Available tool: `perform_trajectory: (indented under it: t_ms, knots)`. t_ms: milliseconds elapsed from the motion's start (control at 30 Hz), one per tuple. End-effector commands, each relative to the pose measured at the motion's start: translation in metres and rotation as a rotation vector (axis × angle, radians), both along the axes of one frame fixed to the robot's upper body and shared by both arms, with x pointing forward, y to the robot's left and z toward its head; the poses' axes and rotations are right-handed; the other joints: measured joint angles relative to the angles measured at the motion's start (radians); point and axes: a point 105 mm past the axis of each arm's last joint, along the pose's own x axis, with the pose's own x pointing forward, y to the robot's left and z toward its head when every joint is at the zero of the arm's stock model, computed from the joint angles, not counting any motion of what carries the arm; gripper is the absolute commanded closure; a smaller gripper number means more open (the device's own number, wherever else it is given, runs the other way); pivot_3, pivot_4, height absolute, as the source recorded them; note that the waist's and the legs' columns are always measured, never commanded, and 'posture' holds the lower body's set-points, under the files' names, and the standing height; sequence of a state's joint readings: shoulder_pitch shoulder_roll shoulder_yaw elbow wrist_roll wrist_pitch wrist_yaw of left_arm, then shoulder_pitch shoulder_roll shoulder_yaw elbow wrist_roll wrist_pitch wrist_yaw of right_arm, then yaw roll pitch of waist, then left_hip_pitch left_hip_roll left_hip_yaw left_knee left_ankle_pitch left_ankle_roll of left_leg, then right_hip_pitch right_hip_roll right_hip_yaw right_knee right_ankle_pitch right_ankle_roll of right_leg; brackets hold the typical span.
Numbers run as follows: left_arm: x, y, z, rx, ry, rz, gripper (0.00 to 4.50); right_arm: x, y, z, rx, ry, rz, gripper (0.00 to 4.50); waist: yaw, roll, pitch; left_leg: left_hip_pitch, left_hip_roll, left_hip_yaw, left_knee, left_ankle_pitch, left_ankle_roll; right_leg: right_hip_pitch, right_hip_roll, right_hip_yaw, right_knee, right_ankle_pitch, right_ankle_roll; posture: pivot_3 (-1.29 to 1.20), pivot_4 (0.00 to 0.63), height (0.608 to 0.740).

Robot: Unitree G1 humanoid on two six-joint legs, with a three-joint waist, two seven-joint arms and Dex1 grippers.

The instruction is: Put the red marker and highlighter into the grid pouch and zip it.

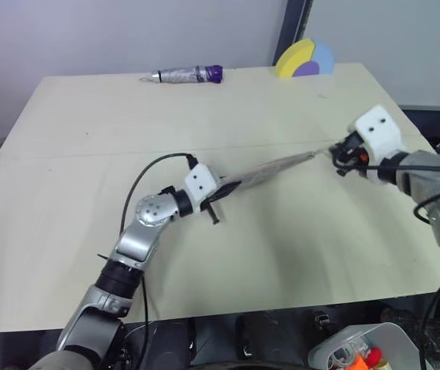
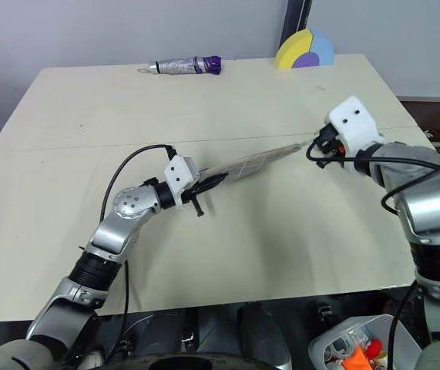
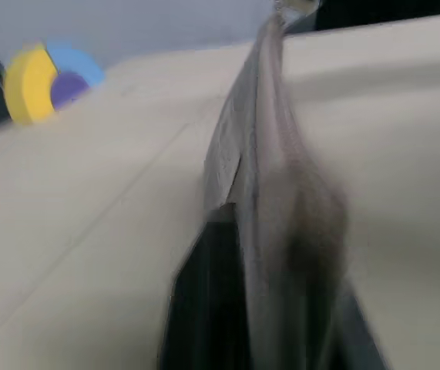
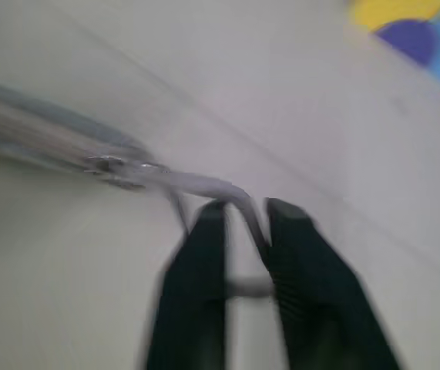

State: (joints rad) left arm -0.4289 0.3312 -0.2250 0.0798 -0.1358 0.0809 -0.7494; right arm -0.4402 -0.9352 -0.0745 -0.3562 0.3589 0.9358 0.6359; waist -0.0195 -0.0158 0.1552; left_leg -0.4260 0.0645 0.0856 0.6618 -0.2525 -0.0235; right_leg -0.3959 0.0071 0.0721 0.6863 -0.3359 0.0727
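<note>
Now grid pouch (image 2: 252, 163) stretched between end effectors, contents hidden.

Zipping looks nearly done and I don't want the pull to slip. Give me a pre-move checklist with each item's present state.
1. Left gripper clamped on the near end of the grid pouch: ok.
2. Right gripper has the zipper pull between its fingers: ok, though whether the grip is firm: cannot tell.
3. Pouch stretched taut between both grippers, above the table: ok.
4. Zipper fully closed along the edge: cannot tell.
5. Red marker and highlighter inside the pouch: cannot tell.
6. Umbrella and foam shape far from the pull path: ok.
</note>
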Motion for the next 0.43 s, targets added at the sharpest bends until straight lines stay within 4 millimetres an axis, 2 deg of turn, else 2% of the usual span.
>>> perform_trajectory:
  t_ms: [33, 67, 200, 333, 433]
  knots:
    - [-0.004, 0.023, 0.011, 0.004, -0.009, 0.024, 2.07, -0.028, 0.011, 0.006, -0.019, 0.007, 0.144, 1.55, 0.002, 0.0, 0.0, 0.0, 0.0, 0.0, 0.0, 0.0, 0.0, 0.0, 0.0, 0.0, 0.0, 0.0, 0.0, 0.0, 0.15, 0.74]
    - [-0.005, 0.032, 0.01, 0.013, 0.003, 0.038, 1.61, -0.034, 0.012, 0.005, -0.002, 0.014, 0.166, 1.09, 0.002, 0.0, 0.0, 0.0, 0.0, -0.001, 0.0, 0.0, 0.0, 0.001, 0.0, -0.001, 0.0, 0.0, 0.0, 0.0, 0.15, 0.74]
    - [-0.016, 0.078, 0.002, 0.05, 0.092, 0.12, 1.61, -0.056, 0.003, 0.001, 0.044, 0.054, 0.211, 1.09, 0.002, -0.001, 0.0, 0.001, -0.001, 0.0, 0.001, 0.0, 0.0, 0.002, -0.001, -0.001, 0.0, 0.0, 0.0, 0.0, 0.15, 0.74]
    - [-0.021, 0.119, -0.002, 0.063, 0.129, 0.244, 1.61, -0.048, -0.027, 0.003, 0.069, 0.005, 0.09, 1.09, 0.0, -0.001, 0.0, 0.002, 0.0, -0.001, 0.001, 0.0, 0.0, 0.003, -0.001, -0.001, 0.0, 0.0, 0.0, 0.0, 0.15, 0.74]
    - [-0.022, 0.14, 0.0, 0.07, 0.116, 0.319, 1.61, -0.04, -0.042, 0.004, 0.074, -0.032, 0.029, 1.09, 0.001, -0.001, 0.001, 0.003, -0.001, -0.001, 0.001, 0.0, 0.0, 0.005, -0.002, -0.002, 0.0, 0.0, 0.0, 0.0, 0.15, 0.74]
